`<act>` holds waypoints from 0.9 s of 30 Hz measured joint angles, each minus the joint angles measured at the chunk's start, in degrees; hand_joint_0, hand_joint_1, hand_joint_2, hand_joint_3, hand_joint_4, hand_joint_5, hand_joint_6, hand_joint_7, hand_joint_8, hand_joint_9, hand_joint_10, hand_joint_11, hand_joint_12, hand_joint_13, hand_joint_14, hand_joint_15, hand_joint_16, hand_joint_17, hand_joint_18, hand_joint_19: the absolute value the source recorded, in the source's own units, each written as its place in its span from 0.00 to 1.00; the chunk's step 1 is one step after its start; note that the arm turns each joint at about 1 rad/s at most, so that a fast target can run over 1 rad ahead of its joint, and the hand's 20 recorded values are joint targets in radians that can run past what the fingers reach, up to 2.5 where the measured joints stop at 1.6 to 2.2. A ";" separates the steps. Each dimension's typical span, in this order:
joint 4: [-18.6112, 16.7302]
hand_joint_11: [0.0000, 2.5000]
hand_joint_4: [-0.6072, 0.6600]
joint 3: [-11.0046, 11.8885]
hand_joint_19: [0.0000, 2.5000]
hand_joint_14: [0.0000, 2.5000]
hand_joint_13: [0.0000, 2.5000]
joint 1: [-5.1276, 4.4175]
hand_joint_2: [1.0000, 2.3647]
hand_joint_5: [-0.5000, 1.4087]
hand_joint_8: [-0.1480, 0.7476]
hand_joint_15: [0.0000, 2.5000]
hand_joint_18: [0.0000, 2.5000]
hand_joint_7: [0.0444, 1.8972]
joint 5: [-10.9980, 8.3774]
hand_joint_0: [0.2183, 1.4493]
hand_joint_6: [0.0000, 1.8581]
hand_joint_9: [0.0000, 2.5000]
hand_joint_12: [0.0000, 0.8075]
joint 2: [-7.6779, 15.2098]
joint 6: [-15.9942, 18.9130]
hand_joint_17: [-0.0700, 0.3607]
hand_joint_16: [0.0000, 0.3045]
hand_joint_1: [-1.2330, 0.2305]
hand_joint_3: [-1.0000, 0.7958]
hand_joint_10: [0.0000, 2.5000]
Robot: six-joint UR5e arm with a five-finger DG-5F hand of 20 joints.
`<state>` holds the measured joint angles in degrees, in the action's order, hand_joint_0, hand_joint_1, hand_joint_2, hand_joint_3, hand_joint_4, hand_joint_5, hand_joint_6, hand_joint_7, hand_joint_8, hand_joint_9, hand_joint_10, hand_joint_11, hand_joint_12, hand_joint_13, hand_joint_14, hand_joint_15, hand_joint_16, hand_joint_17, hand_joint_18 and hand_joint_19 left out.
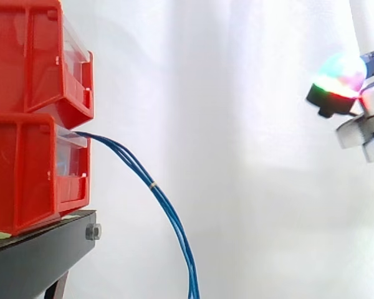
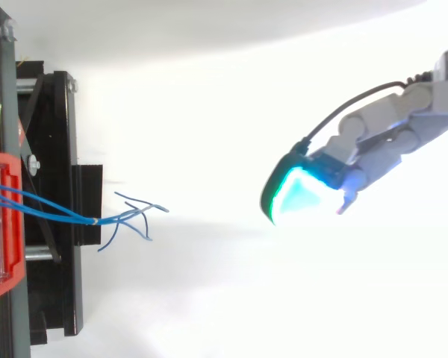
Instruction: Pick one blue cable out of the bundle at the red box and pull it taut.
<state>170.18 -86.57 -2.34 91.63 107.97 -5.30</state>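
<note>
Trouble ahead if the hand [image 2: 388, 138], fingers stretched out and empty, well right of the blue cables [image 1: 164, 202] drooping from the lower red box [image 1: 25, 168], sweeps in broadly: they lie banded tight together, so it may snag several instead of one.

**HAND STATUS: FINGERS EXTENDED**

The grey metal multi-fingered robot hand [image 2: 392, 134] enters the top view from the upper right edge and points down and to the left. Its fingers lie close together and nearly straight. The leading thick fingertip pad [image 2: 295, 195] glows cyan with a green rim. In the side view, the same hand [image 1: 364, 121] sits at the right edge, with a pad [image 1: 341, 76] glowing green, magenta and red.
</note>
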 measured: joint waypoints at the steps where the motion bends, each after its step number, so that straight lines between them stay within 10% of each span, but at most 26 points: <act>1: -0.59 0.09 0.61 0.00 0.10 0.00 0.04 -0.06 0.00 0.15 0.47 0.07 0.05 0.37 0.01 0.22 0.27 0.06 0.48 0.46 0.01 0.47 0.19 0.25 0.28 0.00; 19: -23.01 0.09 0.59 0.20 0.08 0.00 0.06 -1.62 0.00 0.16 0.50 0.06 0.06 0.36 -3.48 0.21 0.27 0.10 0.49 12.36 2.90 0.49 0.20 0.23 0.28 0.00; 27: -25.18 0.09 0.60 0.57 0.09 0.00 0.06 -2.54 0.00 0.16 0.50 0.06 0.06 0.36 -7.13 0.20 0.27 0.10 0.50 15.55 3.67 0.49 0.21 0.25 0.28 0.00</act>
<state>145.00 -86.01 -4.88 84.50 123.52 -1.63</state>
